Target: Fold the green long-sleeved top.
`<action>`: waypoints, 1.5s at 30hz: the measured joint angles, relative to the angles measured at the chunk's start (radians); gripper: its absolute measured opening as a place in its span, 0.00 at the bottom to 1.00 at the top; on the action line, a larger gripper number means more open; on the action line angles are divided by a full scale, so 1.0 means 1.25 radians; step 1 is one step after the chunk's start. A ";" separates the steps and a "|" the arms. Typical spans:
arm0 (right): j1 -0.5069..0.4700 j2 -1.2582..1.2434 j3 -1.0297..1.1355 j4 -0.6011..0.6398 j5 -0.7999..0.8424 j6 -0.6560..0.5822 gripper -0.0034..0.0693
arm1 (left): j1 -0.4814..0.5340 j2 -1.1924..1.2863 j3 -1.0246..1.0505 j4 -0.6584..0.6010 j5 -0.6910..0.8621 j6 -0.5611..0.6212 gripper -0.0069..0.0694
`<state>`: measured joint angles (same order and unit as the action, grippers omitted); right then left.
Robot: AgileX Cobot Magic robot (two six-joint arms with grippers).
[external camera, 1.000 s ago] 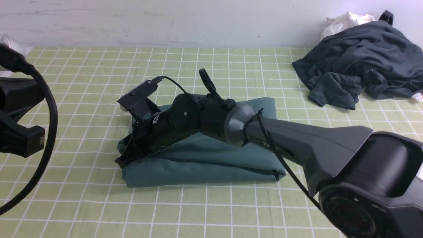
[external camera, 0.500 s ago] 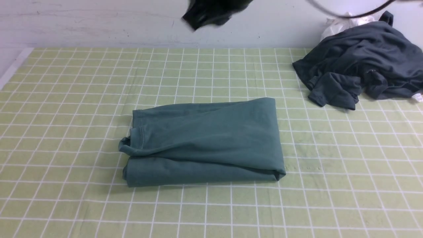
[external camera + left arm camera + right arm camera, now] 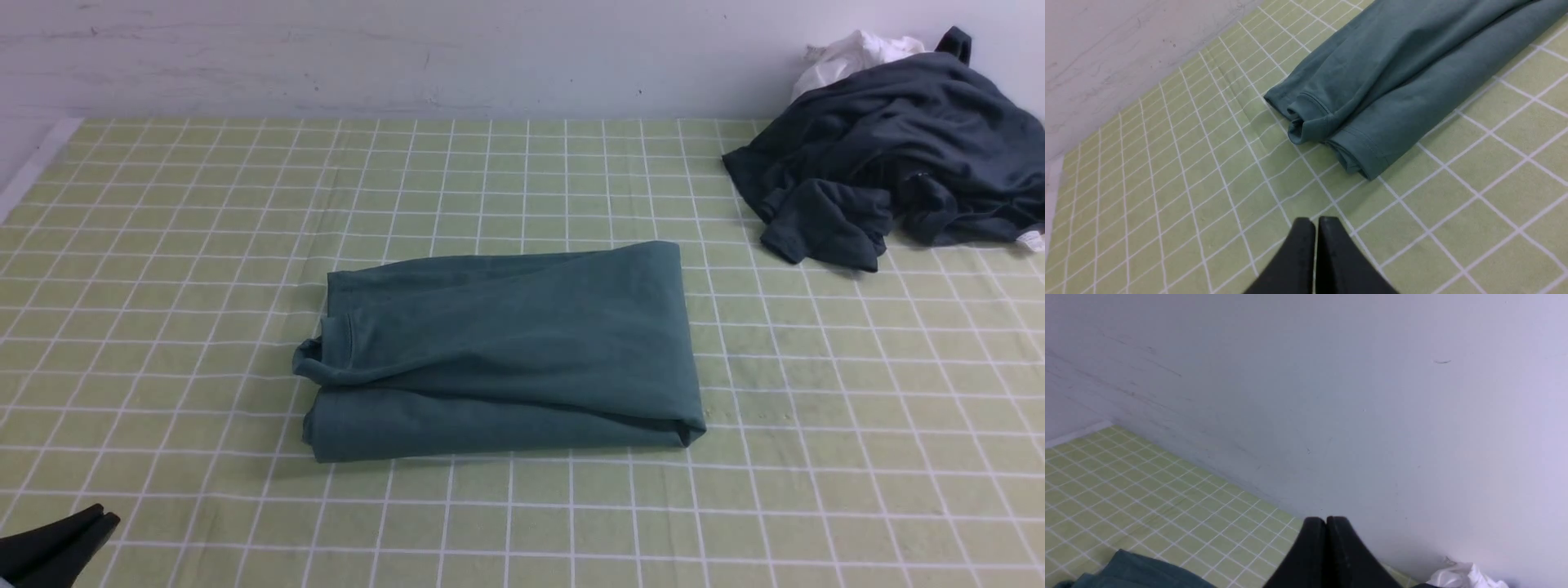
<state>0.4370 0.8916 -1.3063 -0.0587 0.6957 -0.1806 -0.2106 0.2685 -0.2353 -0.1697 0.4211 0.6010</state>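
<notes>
The green long-sleeved top [image 3: 498, 351] lies folded into a thick rectangle in the middle of the checked cloth, a sleeve cuff sticking out at its left end; it also shows in the left wrist view [image 3: 1392, 81], and one corner shows in the right wrist view [image 3: 1139, 573]. My left gripper [image 3: 1316, 220] is shut and empty, low over the cloth near the front left corner [image 3: 98, 516], apart from the top. My right gripper [image 3: 1326, 519] is shut and empty, raised and facing the back wall, out of the front view.
A dark charcoal-grey garment [image 3: 890, 155] lies crumpled at the back right with a small white cloth [image 3: 849, 53] behind it; the white cloth also shows in the right wrist view [image 3: 1466, 575]. A pale wall runs along the table's far edge. The green checked cloth [image 3: 571, 163] covers the table.
My right arm, which lay across the top one second ago, has lifted off and left the front view. My left arm has drawn back to the front left corner. The top has not moved.
</notes>
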 joint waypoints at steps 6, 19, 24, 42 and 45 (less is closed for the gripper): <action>0.000 -0.278 0.584 0.037 -0.380 0.007 0.03 | 0.000 -0.001 0.000 -0.039 -0.002 -0.006 0.09; -0.002 -0.490 1.066 0.028 -0.754 0.019 0.03 | 0.000 -0.001 0.000 -0.049 -0.002 -0.006 0.09; -0.005 -0.490 1.066 0.047 -0.635 0.019 0.03 | 0.000 -0.001 0.000 -0.057 -0.002 -0.006 0.09; -0.409 -0.721 1.065 0.118 -0.276 0.066 0.03 | 0.000 -0.001 0.001 -0.061 -0.002 -0.006 0.09; -0.417 -0.721 1.065 0.119 -0.275 0.043 0.03 | 0.000 -0.001 0.001 -0.061 -0.002 -0.006 0.09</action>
<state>-0.0842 -0.0096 0.0255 0.0895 0.3521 -0.1269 -0.2106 0.2677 -0.2337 -0.2463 0.4187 0.5932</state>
